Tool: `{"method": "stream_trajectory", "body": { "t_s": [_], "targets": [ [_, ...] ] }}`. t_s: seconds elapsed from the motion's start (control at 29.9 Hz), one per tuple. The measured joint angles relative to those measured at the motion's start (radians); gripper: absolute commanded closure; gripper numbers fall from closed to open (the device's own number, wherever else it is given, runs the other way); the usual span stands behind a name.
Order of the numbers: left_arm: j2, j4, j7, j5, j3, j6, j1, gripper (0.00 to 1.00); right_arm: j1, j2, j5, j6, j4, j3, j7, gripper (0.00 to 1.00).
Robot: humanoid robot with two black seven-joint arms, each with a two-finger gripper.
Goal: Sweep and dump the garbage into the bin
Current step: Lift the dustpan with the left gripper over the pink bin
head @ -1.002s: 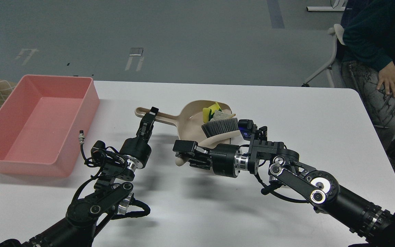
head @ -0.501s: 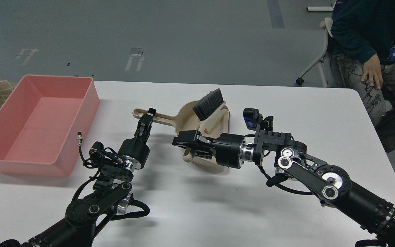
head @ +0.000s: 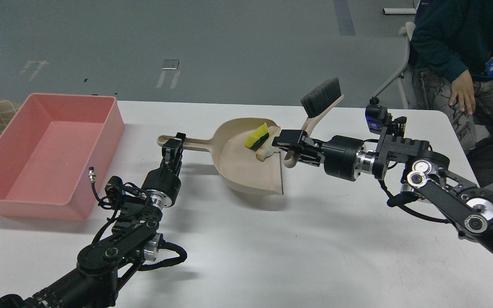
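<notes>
Left arm: you see it come in from the lower left corner and reach up the white table (head: 246,256) toward the dustpan's handle.
Left gripper (head: 173,145): its fingers are pinched on the long beige handle of the dustpan (head: 242,167), partway along it, the handle's left end sticking out past them.
Dustpan: it sits near the middle of the table, its open lip facing right and toward you, a shadow showing under the pan's near edge; you cannot tell whether the pan rests on the table or is raised off it.
Right arm: it enters from the lower right and stretches left, its wrist level with the pan's far right rim.
Right gripper (head: 291,145): closed on the beige handle of the brush (head: 321,100), just beside the pan's right side.
Brush: held tilted, dark bristles up and to the right, clear of the pan and above the table's far edge.
Garbage: look inside the pan, at its far right part. The yellow sponge piece (head: 256,137) with its green layer lies there, and the whitish crust strip (head: 268,149) is just to its right, touching it, partly behind the right gripper's tip.
Bin (head: 114,124): the pink tub stands at the table's left edge, well apart from the pan, left of the left gripper.
Person (head: 460,55): seated beyond the table's far right corner, one hand on a knee.
</notes>
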Motion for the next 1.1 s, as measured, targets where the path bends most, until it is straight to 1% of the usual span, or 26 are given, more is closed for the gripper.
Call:
{"method": "stream_trajectory", "body": {
  "t_s": [0.13, 0.23, 0.43, 0.63, 0.8, 0.94, 1.04, 1.1],
  "targets": [
    [0.016, -0.014, 0.000, -0.034, -0.005, -0.006, -0.003, 1.00, 0.001, -0.085, -0.004, 0.000, -0.013, -0.002, -0.016, 1.00],
    [0.032, -0.034, 0.000, -0.061, -0.021, -0.008, -0.005, 1.00, -0.011, -0.138, -0.008, 0.000, -0.023, -0.006, -0.019, 1.00],
    [0.118, -0.089, 0.004, -0.124, -0.040, -0.018, -0.018, 1.00, -0.070, -0.195, -0.068, 0.000, -0.031, -0.013, -0.020, 1.00],
    [0.291, -0.210, 0.015, -0.239, -0.063, -0.038, -0.022, 1.00, -0.134, -0.201, -0.168, 0.000, -0.031, -0.013, -0.020, 1.00],
    [0.490, -0.339, 0.021, -0.324, -0.086, -0.070, -0.003, 1.00, -0.149, -0.198, -0.186, 0.000, -0.024, -0.013, -0.021, 1.00],
    [0.637, -0.413, 0.021, -0.387, -0.115, -0.110, 0.052, 1.00, -0.152, -0.196, -0.188, 0.000, -0.024, -0.015, -0.023, 1.00],
    [0.714, -0.427, 0.021, -0.410, -0.173, -0.155, 0.115, 1.00, -0.151, -0.195, -0.199, 0.000, -0.025, -0.032, -0.029, 1.00],
    [0.743, -0.429, 0.020, -0.414, -0.213, -0.184, 0.160, 1.00, -0.148, -0.194, -0.212, 0.000, -0.025, -0.051, -0.034, 1.00]
  ]
}}
